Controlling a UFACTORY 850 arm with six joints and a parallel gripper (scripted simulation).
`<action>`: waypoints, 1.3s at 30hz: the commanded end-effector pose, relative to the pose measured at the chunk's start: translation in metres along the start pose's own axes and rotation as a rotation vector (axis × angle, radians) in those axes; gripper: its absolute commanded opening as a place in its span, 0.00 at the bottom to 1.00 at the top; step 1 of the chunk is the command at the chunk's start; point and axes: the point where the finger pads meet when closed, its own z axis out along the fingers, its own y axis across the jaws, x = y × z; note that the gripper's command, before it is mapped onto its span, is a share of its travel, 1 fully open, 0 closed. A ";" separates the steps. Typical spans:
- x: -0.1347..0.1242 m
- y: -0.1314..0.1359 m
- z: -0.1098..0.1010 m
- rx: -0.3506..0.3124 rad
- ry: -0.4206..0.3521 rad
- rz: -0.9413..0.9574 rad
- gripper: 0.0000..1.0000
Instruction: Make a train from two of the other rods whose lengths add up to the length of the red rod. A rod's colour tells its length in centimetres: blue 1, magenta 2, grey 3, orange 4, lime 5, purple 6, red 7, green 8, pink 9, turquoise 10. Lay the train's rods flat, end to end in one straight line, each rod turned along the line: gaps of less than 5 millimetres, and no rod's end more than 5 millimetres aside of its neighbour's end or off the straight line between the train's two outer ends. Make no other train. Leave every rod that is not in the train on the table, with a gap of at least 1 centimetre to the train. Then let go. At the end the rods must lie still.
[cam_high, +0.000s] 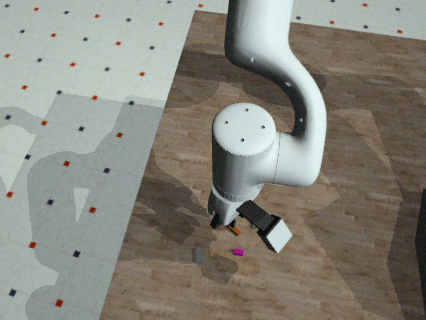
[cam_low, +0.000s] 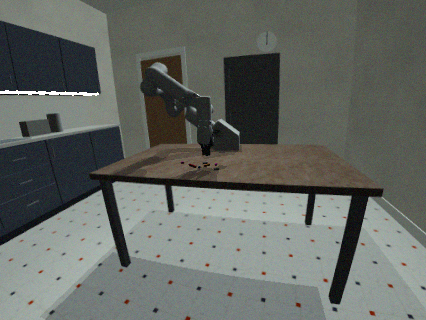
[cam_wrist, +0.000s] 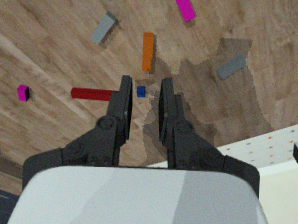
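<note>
Wrist view, on the brown wooden worktop (cam_wrist: 60, 60): the small blue rod (cam_wrist: 141, 91) lies btwn the 2 fingers of the black claw (cam_wrist: 145, 87), nearer the frame-left 1. The orange rod (cam_wrist: 148, 51) lies just beyond it. The red rod (cam_wrist: 92, 93) is to frame left. 1 flat grey rod (cam_wrist: 103, 27) lies ahead-left, a 2nd grey rod (cam_wrist: 232, 66) to the right. The long magenta rod (cam_wrist: 185, 9) is farthest ahead. The short magenta rod (cam_wrist: 22, 92) is at far left.

Red rod (cam_wrist: 93, 93); blue rod (cam_wrist: 141, 91)

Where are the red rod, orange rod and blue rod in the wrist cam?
red rod (cam_wrist: 93, 93), wrist view, middle of its top face
orange rod (cam_wrist: 148, 51), wrist view, centre of its length
blue rod (cam_wrist: 141, 91), wrist view, its top face, seen between the fingers
</note>
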 end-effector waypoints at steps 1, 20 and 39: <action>0.000 0.000 -0.001 -0.001 -0.001 0.001 0.24; 0.000 0.000 0.006 -0.001 -0.001 0.001 0.24; 0.000 0.000 0.029 -0.001 -0.001 0.001 0.24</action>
